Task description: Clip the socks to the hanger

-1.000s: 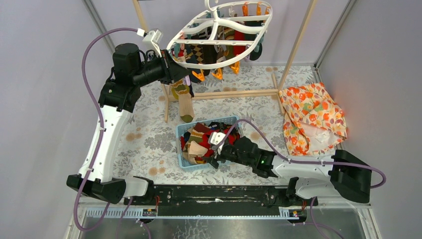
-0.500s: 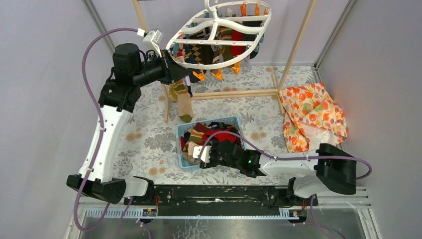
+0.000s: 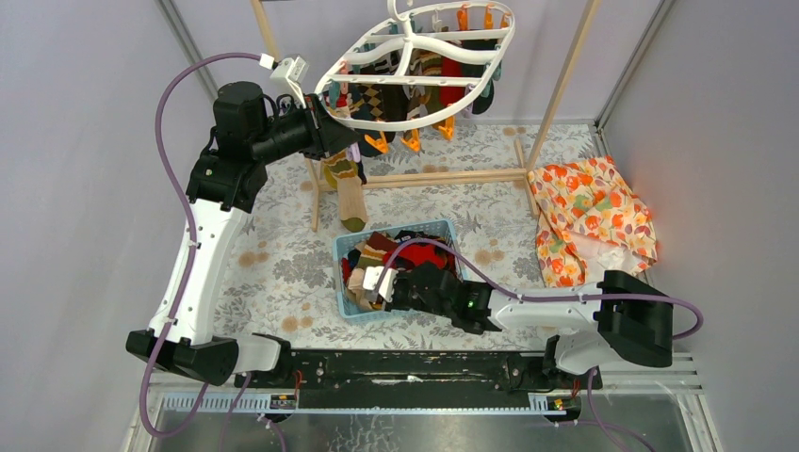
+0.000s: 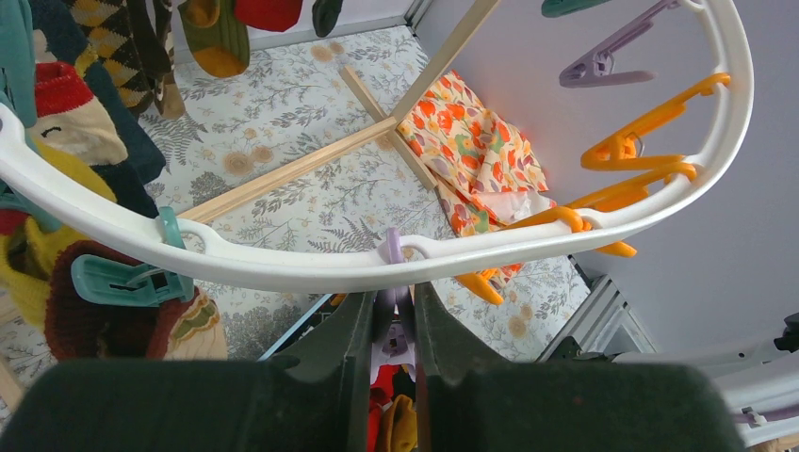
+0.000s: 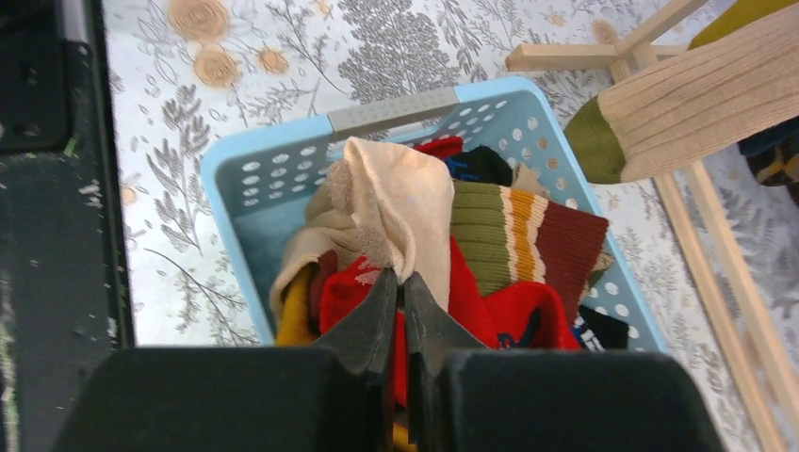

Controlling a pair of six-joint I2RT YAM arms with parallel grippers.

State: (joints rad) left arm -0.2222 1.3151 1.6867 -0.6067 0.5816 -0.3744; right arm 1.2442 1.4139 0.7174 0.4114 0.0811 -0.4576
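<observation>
Socks lie heaped in the blue basket at the table's centre, with others already pegged on the hanger, which hangs at 12 o'clock in the top view. Within the last second the right gripper has shifted only slightly over the lower part of the basket. We now see its fingers pinched together on the hem of a cream sock at the top of the heap. The left gripper has not moved. It waits at the hanger's 8 o'clock rim with its fingers pressed onto a lilac clip that dangles from the white ring. The hanger itself has rocked slightly and settled.

We read the change as the pick being made — the next sock is in hand but not yet raised clear of its neighbours. What remains, in our judgement, is a lift and a carry toward 11 o'clock to the clip being squeezed. The pinch is shallow and near the sock's edge, so the soft fabric could slip out on the way.
</observation>
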